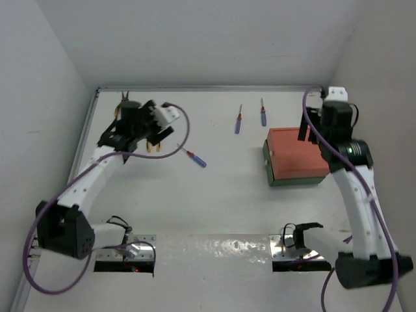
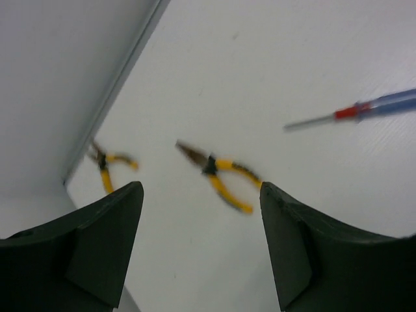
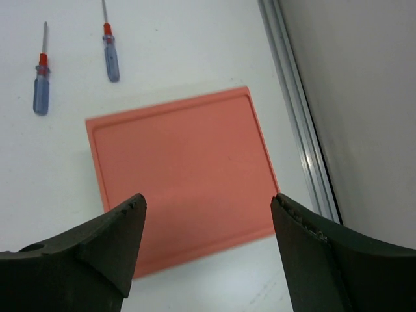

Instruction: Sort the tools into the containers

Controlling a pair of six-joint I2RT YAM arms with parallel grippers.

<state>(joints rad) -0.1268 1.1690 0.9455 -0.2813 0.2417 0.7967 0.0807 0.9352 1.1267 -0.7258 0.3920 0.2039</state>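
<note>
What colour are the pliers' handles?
Yellow, on both the nearer pliers and the far pliers; best seen in the left wrist view.

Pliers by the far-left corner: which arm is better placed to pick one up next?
Left. The left gripper is open high above the nearer pliers; the right gripper is open over the orange-red tray, well away from them.

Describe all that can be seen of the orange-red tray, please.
The orange-red tray is a shallow, matte rectangle, plastic by its look, with a low rim all round. Nothing lies in it. It sits flat, stacked on the dark green tray, whose edge shows along two sides. The open right hand hovers above it.
</note>
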